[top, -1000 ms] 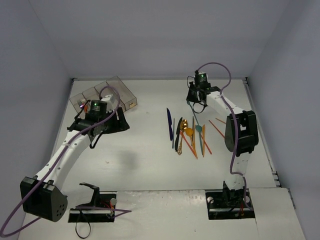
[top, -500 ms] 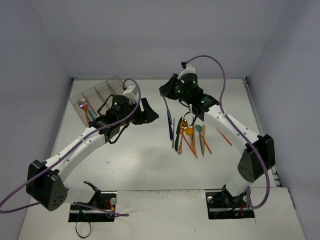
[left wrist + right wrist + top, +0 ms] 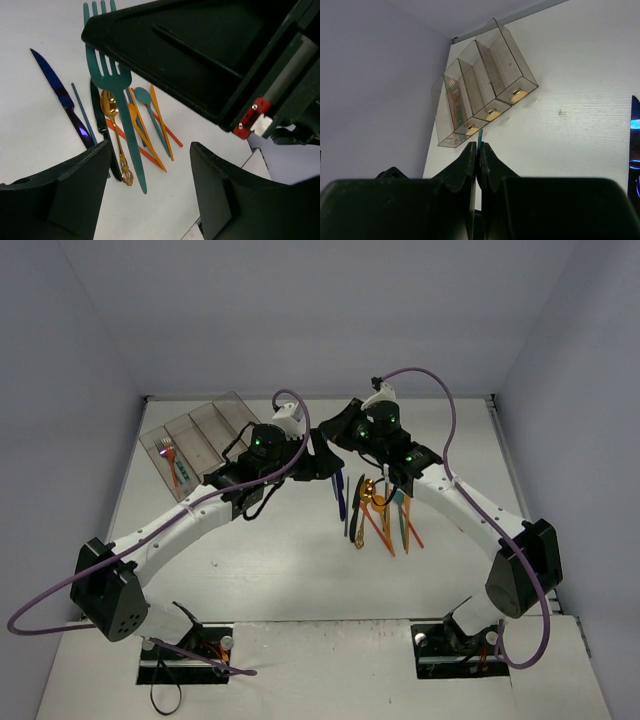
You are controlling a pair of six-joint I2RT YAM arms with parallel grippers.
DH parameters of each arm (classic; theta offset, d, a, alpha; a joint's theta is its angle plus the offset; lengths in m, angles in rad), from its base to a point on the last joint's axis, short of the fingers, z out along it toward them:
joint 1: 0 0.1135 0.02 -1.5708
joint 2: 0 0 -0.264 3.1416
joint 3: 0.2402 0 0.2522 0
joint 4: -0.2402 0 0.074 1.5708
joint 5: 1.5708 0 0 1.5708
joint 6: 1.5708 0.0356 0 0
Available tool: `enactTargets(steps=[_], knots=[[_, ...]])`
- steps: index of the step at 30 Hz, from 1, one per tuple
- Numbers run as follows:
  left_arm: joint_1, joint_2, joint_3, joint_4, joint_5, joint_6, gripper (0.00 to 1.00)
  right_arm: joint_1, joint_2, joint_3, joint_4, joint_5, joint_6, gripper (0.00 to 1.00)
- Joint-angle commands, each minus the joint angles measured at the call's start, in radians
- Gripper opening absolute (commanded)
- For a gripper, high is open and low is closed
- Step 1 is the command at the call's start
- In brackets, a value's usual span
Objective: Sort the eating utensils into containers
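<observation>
The left gripper (image 3: pixel 318 458) is swung right, from above the clear smoky-plastic four-bin tray (image 3: pixel 212 416) to the middle of the table, just beside the right gripper (image 3: pixel 338 428). The right gripper is brought left from the far right, with the slim teal fork (image 3: pixel 123 127) clamped in it. A slim orange fork (image 3: pixel 173 466) is uncovered in the tray.

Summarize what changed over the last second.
Left claw, open, swung right from the bin tray to mid-table. Right claw, shut on the teal fork, carried it left to meet it. The bin tray and cutlery pile stayed put.
</observation>
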Motion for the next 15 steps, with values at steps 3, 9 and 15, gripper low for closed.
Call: enactTargets(steps=[3, 9, 15], knots=[[-0.026, 0.046, 0.094, 0.025, -0.063, 0.03, 0.58, 0.008, -0.077, -0.005, 0.125, 0.013, 0.048, 0.0], [-0.029, 0.066, 0.097, -0.004, -0.089, 0.034, 0.38, 0.008, -0.078, -0.016, 0.136, 0.014, 0.056, 0.0], [-0.029, 0.054, 0.087, -0.004, -0.107, 0.043, 0.0, 0.006, -0.072, -0.021, 0.143, 0.013, 0.049, 0.0]])
